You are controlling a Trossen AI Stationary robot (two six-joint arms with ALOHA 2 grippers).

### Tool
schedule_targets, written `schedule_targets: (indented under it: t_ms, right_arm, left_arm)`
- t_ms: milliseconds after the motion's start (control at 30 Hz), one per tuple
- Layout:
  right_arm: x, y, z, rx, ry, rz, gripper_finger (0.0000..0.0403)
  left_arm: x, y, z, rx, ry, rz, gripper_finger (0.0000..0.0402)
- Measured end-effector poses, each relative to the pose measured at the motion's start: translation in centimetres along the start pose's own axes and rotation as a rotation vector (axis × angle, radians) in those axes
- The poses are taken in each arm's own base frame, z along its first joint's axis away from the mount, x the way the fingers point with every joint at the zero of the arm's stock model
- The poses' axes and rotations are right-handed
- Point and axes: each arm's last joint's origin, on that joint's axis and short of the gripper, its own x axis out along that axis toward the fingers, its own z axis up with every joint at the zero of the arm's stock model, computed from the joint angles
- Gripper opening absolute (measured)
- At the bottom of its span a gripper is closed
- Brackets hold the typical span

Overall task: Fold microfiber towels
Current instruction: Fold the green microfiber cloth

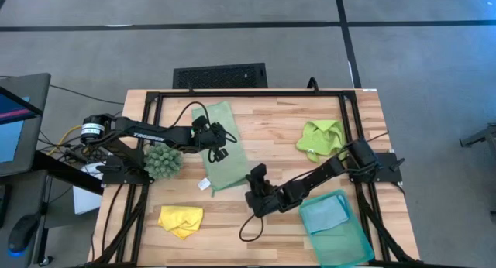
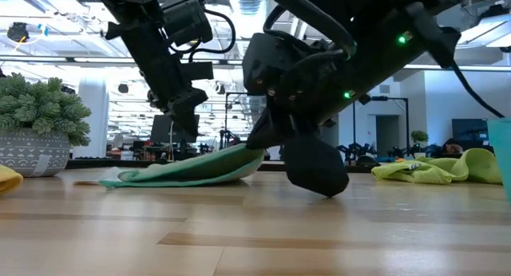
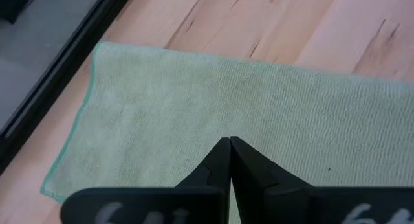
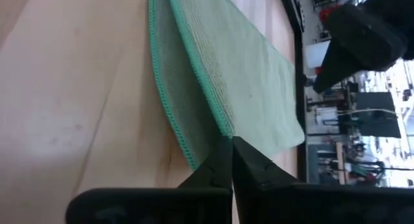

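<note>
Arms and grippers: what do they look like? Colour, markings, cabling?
Both arms are matte black. The left arm carries white lettering on its link and a silver-capped base joint; black cables loop off it. Left gripper and right gripper have tapered dark fingers. Green lights show in the low view.

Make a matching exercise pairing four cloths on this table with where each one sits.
Things:
1. pale sage green towel
2. lime green towel
3. yellow towel
4. light blue towel

Places:
A. inside the teal tray
B. crumpled near the table's right rail
C. spread in the middle, under both claws
D. bunched on the near left of the table, in front of the fuzzy plant

Pairs: 1-C, 2-B, 3-D, 4-A. The right claw is shut on the sage towel's edge; the left claw is shut on its surface.
</note>
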Motion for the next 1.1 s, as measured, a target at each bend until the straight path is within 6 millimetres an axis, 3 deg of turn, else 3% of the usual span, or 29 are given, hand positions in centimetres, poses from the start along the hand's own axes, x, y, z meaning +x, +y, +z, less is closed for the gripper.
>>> schedule_targets:
  t_ms: [400,633,867,1100]
  right_arm:
    - [1.4,-0.5,-1.3,0.169,0.05,0.183,0.0018]
    - [2.2,-0.7,-1.6,0.231,0.005,0.401,0.0084]
    - [0.9,-2.2,-1.4,0.228,-0.051,0.544,0.0168]
    - [-1.1,-4.1,-1.4,0.247,-0.112,0.669,0.0185]
  left_arm:
    - [0.0,-0.1,-0.2,0.01,0.016,-0.016,0.0]
    - [-0.4,-0.8,-0.3,0.065,0.019,-0.07,0.0]
    - [-0.6,-1.2,-0.4,0.08,0.015,-0.082,0.0]
    - [-0.6,-1.3,-0.5,0.08,0.023,-0.115,0.0]
